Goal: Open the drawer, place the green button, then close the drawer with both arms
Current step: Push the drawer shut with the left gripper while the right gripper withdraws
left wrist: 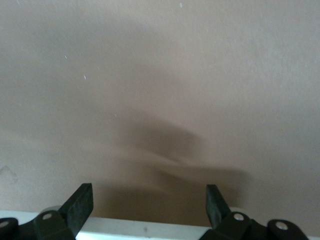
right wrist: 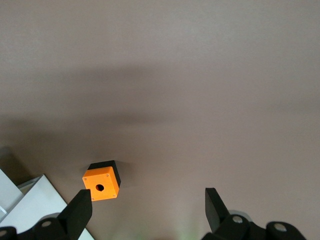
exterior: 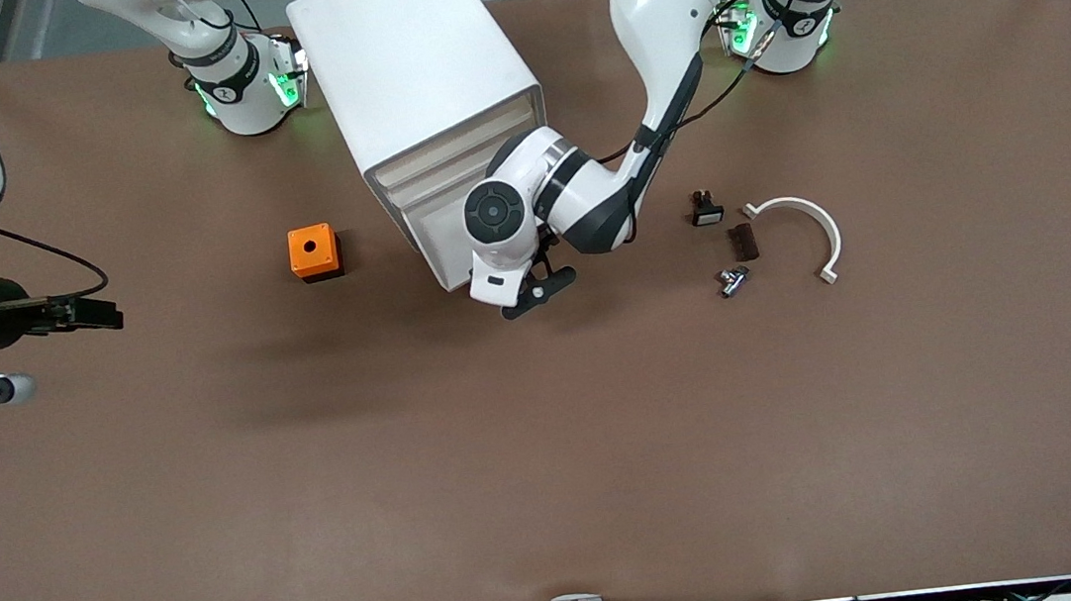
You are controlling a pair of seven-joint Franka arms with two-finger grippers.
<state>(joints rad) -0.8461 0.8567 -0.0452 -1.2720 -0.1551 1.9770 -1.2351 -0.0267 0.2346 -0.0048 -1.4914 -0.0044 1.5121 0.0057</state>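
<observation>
Left pincer [exterior: 535, 293] sits low at the front of the cabinet [exterior: 419, 94], at the corner toward the left arm's end; fingers [left wrist: 80, 207] spread wide, nothing between them, a white edge showing just beneath them in the left wrist view; in the front view the left arm covers part of the cabinet front, so I cannot tell whether the drawer [exterior: 445, 195] is pulled out at all; right pincer [right wrist: 147, 210] up in the air over the right arm's end of the surface [exterior: 552, 458], released, empty, moving; its wrist view looks down on the orange box [exterior: 314, 252] and a white corner of the cabinet; orange box stands on the surface beside the cabinet, toward the right arm's end; button [exterior: 732, 280] lies on the surface toward the left arm's end, well apart from the cabinet, near a small dark block [exterior: 742, 242], a small black part [exterior: 706, 210] and a white curved bracket [exterior: 802, 231]; neither pincer touches the button.
</observation>
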